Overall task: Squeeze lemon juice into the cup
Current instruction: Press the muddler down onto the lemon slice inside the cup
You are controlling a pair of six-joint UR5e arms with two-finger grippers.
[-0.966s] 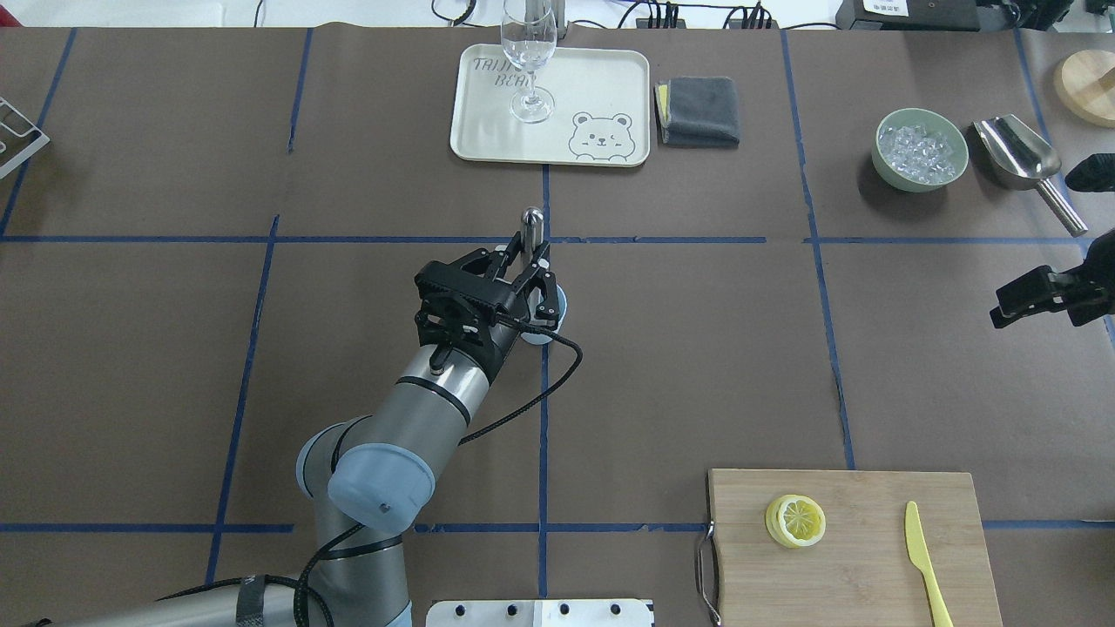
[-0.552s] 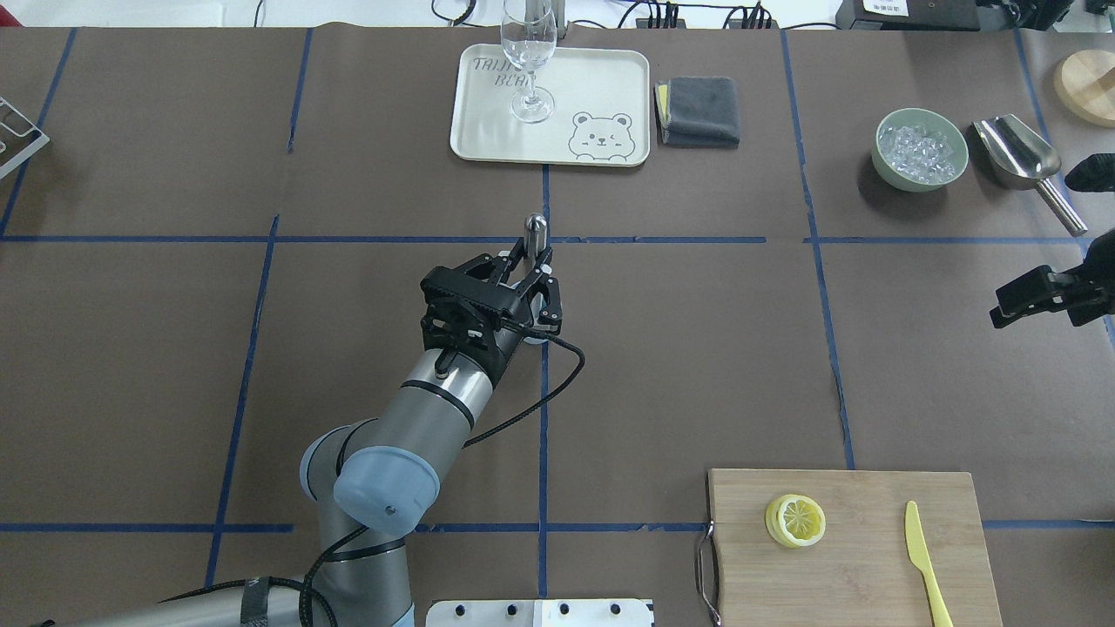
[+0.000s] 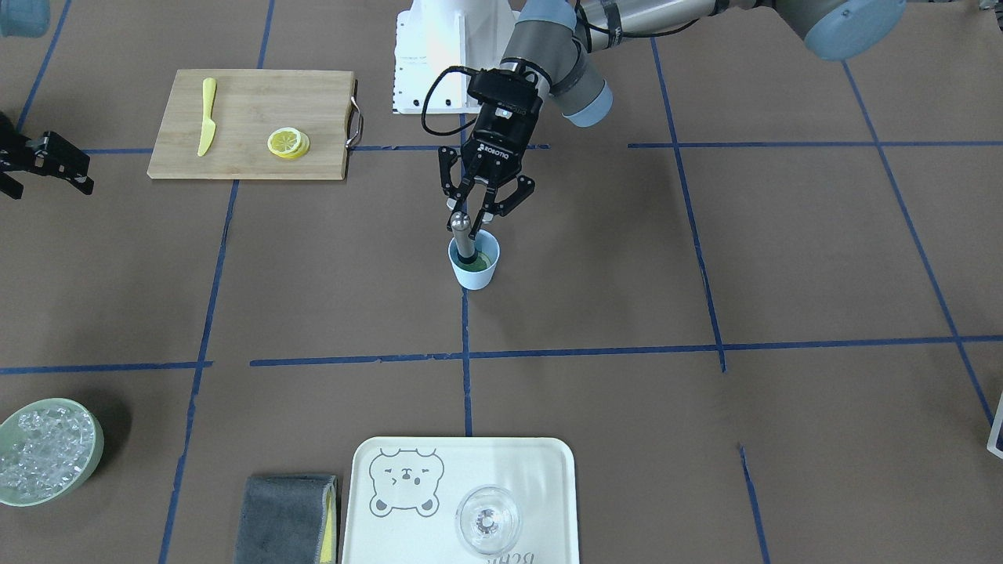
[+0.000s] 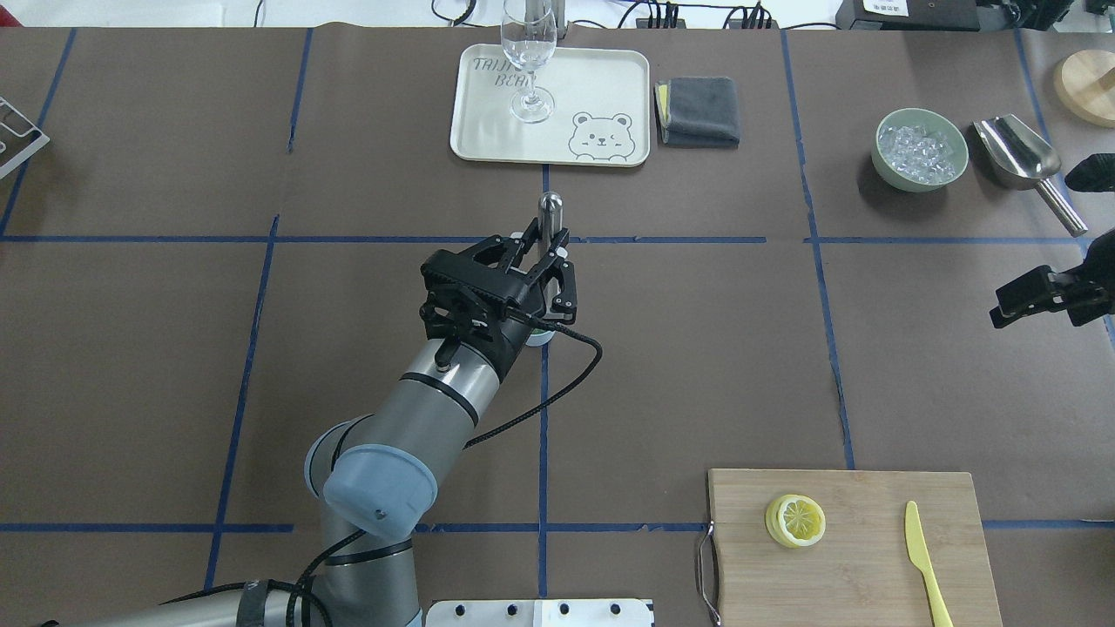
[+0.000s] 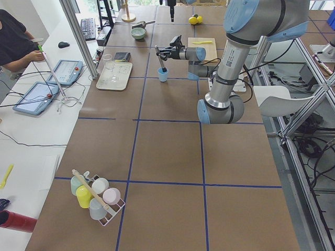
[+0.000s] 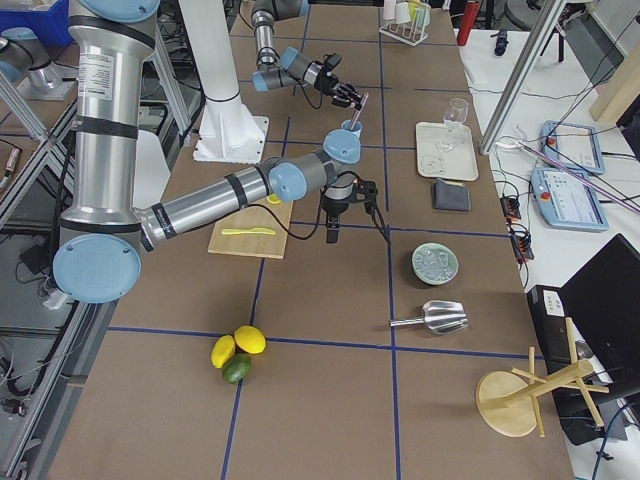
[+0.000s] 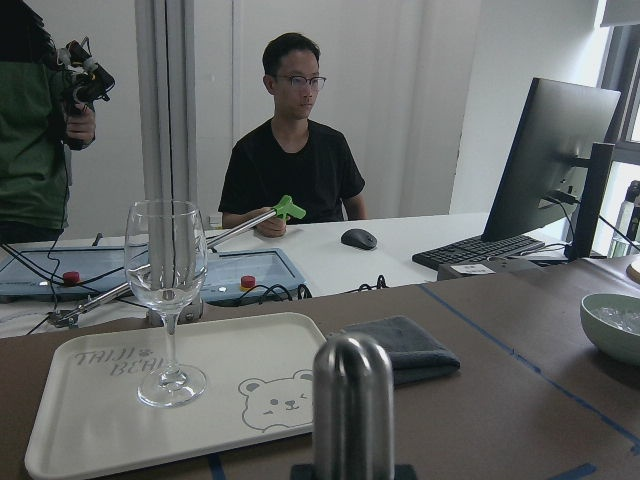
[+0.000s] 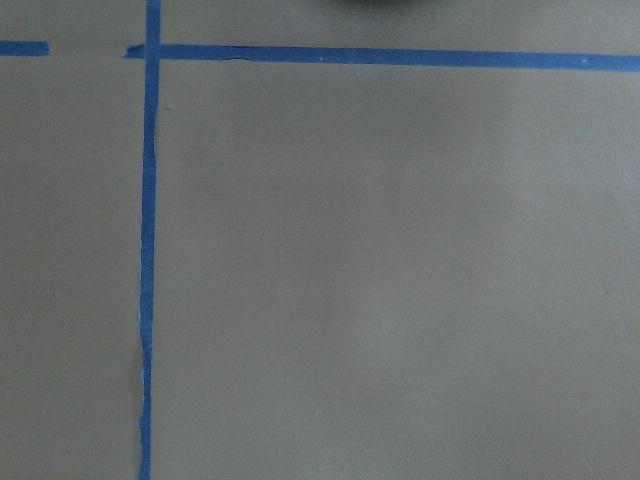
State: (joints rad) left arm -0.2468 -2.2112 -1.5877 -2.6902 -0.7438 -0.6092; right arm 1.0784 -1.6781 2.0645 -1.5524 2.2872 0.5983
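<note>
The light-blue cup stands at the table's middle. My left gripper is above it, shut on a metal muddler that leans with its lower end inside the cup. In the overhead view the gripper hides most of the cup, and the muddler's rounded top sticks out beyond the fingers. Something pale yellow-green lies in the cup; I cannot tell what. A stack of lemon slices lies on the wooden cutting board. My right gripper is open and empty at the table's right edge.
A yellow toy knife lies on the board. A tray with a clear glass stands at the far middle, a grey cloth beside it. The green ice bowl and metal scoop are far right.
My left gripper has shifted slightly right and away with the muddler, whose top now leans further away. The cup is more hidden under the gripper. The right arm has not moved.
</note>
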